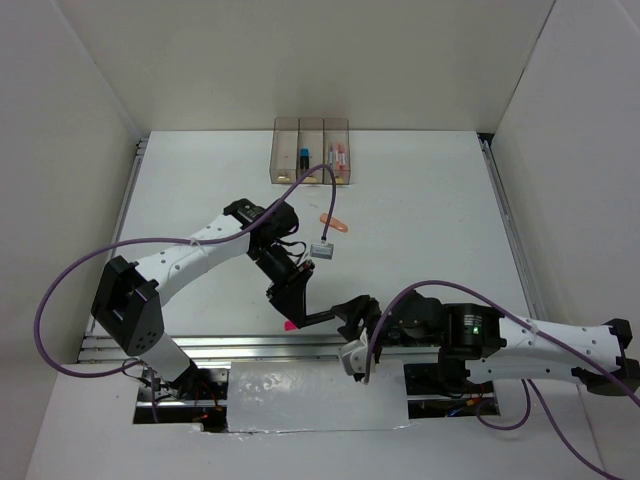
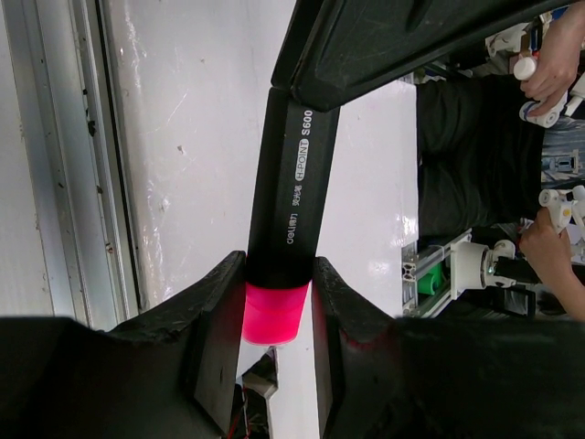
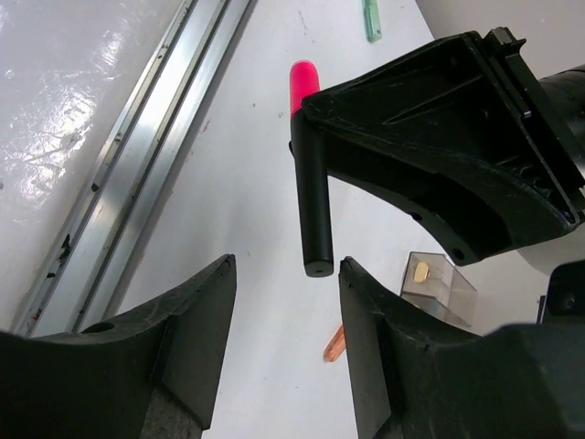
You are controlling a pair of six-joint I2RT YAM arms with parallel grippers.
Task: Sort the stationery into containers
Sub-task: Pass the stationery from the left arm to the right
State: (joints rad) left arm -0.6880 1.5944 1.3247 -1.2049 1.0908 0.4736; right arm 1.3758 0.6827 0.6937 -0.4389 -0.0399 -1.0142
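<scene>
Bench note: both arms over the table [image 1: 420, 220]; all places taken from the bins [image 1: 286, 155]

- Bins: three joined in a row at the far edge of the table. The middle one holds a blue-tipped marker [image 1: 302, 157]. The right-end one holds pink-toned pens [image 1: 338, 155]. One bin shows in the right wrist view, with a yellowish label [image 3: 421, 272] on its front
- Pink highlighter [image 2: 274, 315]: well apart from the bins, on their arm-base side, lying roughly level between the two grippers. Its black cap [image 2: 294, 174] points toward the right arm
- Left gripper [image 2: 277, 283]: pinching the highlighter, one finger on each side, just where the cap meets the pink body
- Right gripper [image 3: 285, 270]: jaws spread. The cap's end sits between the two fingers [image 3: 183, 347], with a clear gap on one side and a thin one on the other. No squeeze on it seen
- Orange-salmon pen [image 1: 335, 222]: loose on the table, near the front of the bins, between them and the held highlighter
- Pale green pen [image 3: 371, 18]: on the table, seen in the right wrist view only. I cannot tell its place relative to the bins
- Aluminium rail [image 3: 155, 137]: along the table edge opposite the bins, near the highlighter
</scene>
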